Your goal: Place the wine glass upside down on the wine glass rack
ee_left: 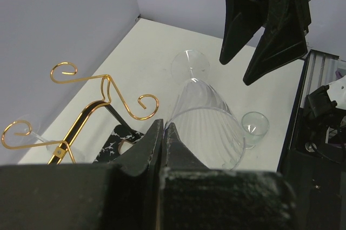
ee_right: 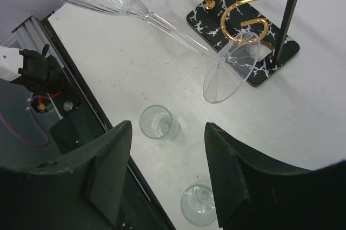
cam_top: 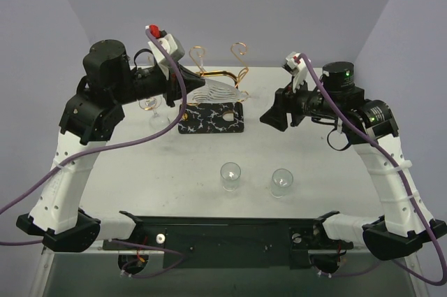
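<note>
From above, the left gripper (cam_top: 190,82) holds the wine glass (cam_top: 220,93) on its side in the air over the wine glass rack (cam_top: 209,73), which stands on its veined base at the back of the tabletop (cam_top: 140,171). The right gripper (cam_top: 269,117) moves in just beside the rack toward the glass's foot, empty. Two small tumblers (cam_top: 230,175) stand nearer the arm bases, and a second wine glass (cam_top: 150,105) stands behind the left arm. In the left wrist view, the fingers (ee_left: 178,151) are pinched shut on the rim of the glass's ribbed bowl (ee_left: 208,124), the foot (ee_left: 190,65) pointing away toward the right gripper (ee_left: 233,70), whose fingers stand apart. In the right wrist view, its fingers (ee_right: 108,159) are parted with nothing between them. The stem (ee_right: 173,27) slants down to the foot (ee_right: 230,73), which hangs near a gold loop (ee_right: 250,23), though I cannot tell whether they touch. The step in hand looks like presenting the foot to the right gripper. The next move calls for closing the right gripper on the foot or the stem's end and letting go with the left.
</note>
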Controlling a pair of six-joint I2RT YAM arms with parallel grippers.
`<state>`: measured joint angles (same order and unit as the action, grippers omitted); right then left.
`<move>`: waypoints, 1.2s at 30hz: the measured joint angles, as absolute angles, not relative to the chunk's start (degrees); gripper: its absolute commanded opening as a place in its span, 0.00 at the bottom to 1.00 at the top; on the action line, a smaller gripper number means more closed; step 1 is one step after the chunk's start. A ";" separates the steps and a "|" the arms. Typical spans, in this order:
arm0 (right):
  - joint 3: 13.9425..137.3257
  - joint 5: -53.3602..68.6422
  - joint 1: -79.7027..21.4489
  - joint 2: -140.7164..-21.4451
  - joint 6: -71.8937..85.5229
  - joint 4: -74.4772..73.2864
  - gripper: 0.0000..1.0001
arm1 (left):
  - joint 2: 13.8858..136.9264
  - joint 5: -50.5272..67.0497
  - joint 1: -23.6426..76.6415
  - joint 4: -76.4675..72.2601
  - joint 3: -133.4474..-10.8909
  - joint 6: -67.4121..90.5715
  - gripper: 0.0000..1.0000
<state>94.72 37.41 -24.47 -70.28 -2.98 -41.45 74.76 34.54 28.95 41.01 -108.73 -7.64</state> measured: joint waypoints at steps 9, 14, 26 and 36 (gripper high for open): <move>94.74 34.41 -24.47 -70.54 -2.92 -41.12 0.43 | 73.91 35.14 29.12 40.53 -108.20 -7.42 0.00; 95.35 34.04 -24.47 -71.83 -2.72 -40.93 0.40 | 73.23 35.83 29.15 39.99 -106.91 -6.79 0.00; 95.39 33.26 -24.47 -72.99 -2.39 -40.95 0.22 | 72.86 36.97 29.15 39.62 -105.73 -6.17 0.00; 96.07 30.00 -24.38 -74.41 -0.25 -41.10 0.00 | 71.35 37.60 29.15 38.65 -102.63 -6.92 0.00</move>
